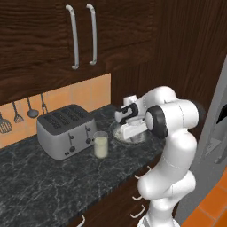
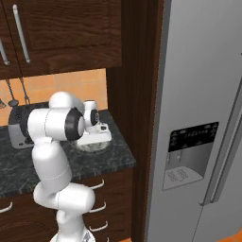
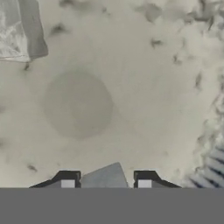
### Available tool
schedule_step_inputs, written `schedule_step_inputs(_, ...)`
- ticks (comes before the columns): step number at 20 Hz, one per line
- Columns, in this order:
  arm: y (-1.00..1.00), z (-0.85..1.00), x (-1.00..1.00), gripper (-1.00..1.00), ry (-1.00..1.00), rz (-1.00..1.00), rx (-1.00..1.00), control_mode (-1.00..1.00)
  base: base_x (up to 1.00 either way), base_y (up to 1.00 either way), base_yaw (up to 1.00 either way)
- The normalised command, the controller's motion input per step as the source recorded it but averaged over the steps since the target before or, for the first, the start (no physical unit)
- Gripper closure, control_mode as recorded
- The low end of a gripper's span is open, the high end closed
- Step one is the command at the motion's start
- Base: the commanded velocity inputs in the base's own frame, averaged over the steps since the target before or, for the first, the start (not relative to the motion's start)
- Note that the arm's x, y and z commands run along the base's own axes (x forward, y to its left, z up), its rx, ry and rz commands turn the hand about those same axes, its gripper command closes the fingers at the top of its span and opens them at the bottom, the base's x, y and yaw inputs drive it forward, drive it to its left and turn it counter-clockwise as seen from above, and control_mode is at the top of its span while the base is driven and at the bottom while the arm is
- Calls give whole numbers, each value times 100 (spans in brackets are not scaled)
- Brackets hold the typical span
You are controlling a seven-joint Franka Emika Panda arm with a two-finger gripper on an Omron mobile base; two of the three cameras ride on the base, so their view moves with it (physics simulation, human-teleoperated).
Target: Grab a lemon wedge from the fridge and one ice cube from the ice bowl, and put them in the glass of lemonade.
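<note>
My gripper [image 3: 106,181] reaches down into the ice bowl [image 1: 117,133], a shallow grey bowl on the dark counter beside the fridge [image 2: 203,94]. In the hand view the two fingertips [image 3: 68,182] press on the sides of a greyish ice cube [image 3: 105,175] lying on the bowl's pale floor. Another ice cube [image 3: 17,30] rests at the upper left of that view. The glass of lemonade [image 1: 101,145] stands just left of the bowl, beside the toaster. Both fridge doors are closed, and the lemon wedge is out of view.
A silver four-slot toaster [image 1: 66,131] stands on the counter left of the glass. Dark wood wall cabinets [image 1: 53,35] hang above, and utensils [image 1: 31,111] hang on the orange backsplash. A tall dark wood panel [image 2: 137,71] separates the counter from the fridge.
</note>
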Motion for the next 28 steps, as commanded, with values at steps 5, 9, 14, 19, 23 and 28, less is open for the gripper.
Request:
schedule_step_inputs(5, 2, -12, 1, 100, 6, 0, 0, -100, 0, 0, 0)
schedule_step_inputs(9, 0, 38, -42, 100, -14, 0, 0, -100, 0, 0, 0)
schedule_step_inputs(14, 8, 68, -36, 100, -28, -1, 0, -100, 0, 0, 0)
schedule_step_inputs(19, 11, 61, -57, 100, -33, -1, 0, -100, 0, 0, 0)
schedule_step_inputs(23, 10, 53, -68, 100, -37, 0, 0, -100, 0, 0, 0)
schedule_step_inputs(28, 39, 54, -53, 100, -23, 1, 0, -100, 0, 0, 0)
